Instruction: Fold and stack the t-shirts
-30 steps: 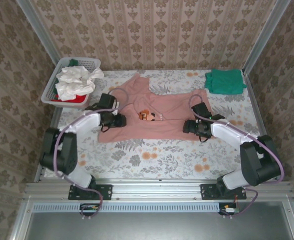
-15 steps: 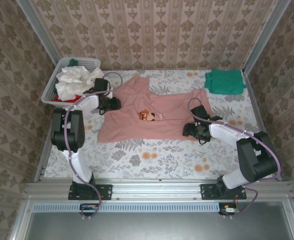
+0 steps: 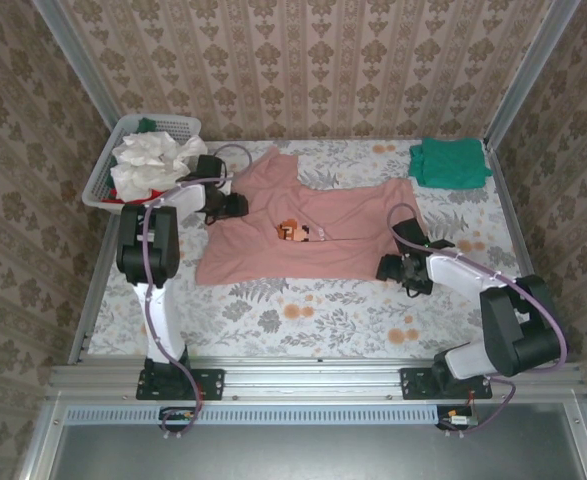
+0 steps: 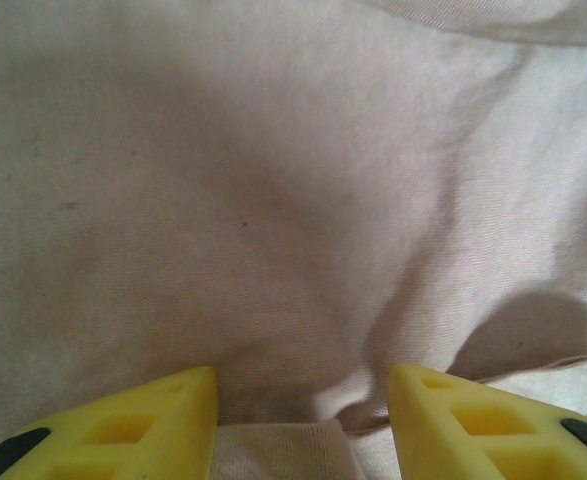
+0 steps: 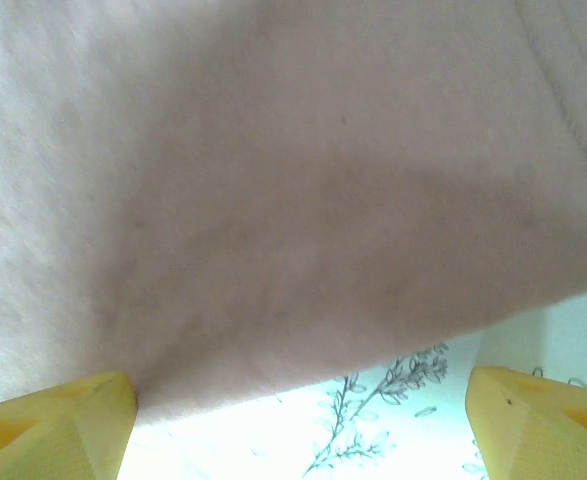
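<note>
I'm working in a lab cell dressed as a home: wallpaper (image 3: 313, 70), metal frame (image 3: 70, 50), floral table (image 3: 303, 315).

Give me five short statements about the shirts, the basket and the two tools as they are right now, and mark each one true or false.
1. The pink t-shirt lies spread open on the table. True.
2. The teal-green t-shirt is inside the basket. False: it lies on the table at the far right corner.
3. The right tool is at the pink t-shirt's near right corner, its jaws wide apart. True.
4. The basket holds nothing. False: crumpled white cloth is piled in it.
5. The left tool is over the teal-green t-shirt. False: it is at the left side of the pink t-shirt, near the basket.
</note>
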{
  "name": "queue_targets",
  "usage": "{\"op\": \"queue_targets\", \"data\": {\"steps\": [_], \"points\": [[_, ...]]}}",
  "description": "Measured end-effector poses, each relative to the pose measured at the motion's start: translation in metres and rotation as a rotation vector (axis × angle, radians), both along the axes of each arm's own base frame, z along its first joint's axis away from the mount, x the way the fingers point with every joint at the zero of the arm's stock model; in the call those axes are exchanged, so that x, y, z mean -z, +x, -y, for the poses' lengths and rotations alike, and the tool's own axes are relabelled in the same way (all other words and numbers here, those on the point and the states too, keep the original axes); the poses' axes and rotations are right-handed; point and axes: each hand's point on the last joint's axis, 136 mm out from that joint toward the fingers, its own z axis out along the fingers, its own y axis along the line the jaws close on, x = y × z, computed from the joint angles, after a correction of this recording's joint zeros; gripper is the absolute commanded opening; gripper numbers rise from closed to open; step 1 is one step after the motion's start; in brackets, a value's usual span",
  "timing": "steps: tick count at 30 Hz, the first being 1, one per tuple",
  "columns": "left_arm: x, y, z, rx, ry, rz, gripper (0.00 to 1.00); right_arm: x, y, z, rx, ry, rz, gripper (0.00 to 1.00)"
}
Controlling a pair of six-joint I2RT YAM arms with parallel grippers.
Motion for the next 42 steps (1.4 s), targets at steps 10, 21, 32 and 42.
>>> {"op": "queue_targets", "data": {"steps": [10,21,32,42], "points": [[-0.054,0.036,0.013,0.005,0.015,0.116,0.66,-0.065,0.047,-0.023,-0.023,0.060,0.172,0.89],[-0.006,0.088,0.073,0.090,-0.091,0.091,0.63,0.000,0.070,-0.024,0.009,0.043,0.043,0.90],[-0.003,0.076,0.009,-0.014,-0.122,0.035,0.63,-0.002,0.027,-0.023,0.047,0.075,0.049,0.90],[-0.008,0.067,0.000,-0.027,-0.136,0.010,0.68,-0.024,0.004,-0.024,0.027,0.070,0.036,0.92]]}}
